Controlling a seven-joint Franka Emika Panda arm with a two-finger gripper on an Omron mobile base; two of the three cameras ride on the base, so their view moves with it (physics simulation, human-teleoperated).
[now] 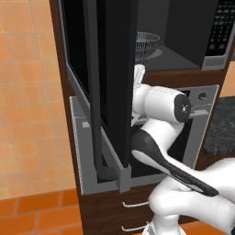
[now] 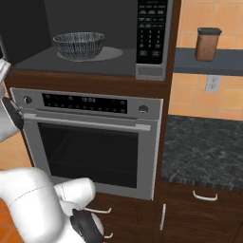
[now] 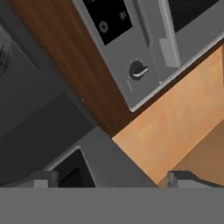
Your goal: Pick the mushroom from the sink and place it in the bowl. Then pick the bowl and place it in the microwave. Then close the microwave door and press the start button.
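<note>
Bowl of clear, fine-meshed glass point(image 2: 79, 45) sits upright on the grey turntable plate point(image 2: 111, 53) inside the built-in black microwave point(image 2: 95, 64); whether the mushroom lies in it cannot be told. Its black keypad strip point(image 2: 153, 33) runs down the right side of the cavity. The wide black glass microwave door point(image 1: 98, 82), framed in grey steel, stands swung open to the left, edge-on in the left base view. Below the microwave is a steel oven point(image 2: 90, 142) with a display, two knobs and a bar handle. To the right, a dark speckled counter point(image 2: 204, 147) lies under a shelf holding a brown canister point(image 2: 208, 43). The white arm reaches up beside the open door. Its gripper point(image 3: 113, 178) is spread wide and holds nothing, its two dark fingertips point(image 3: 43, 178) apart, close to the door's steel frame.
</note>
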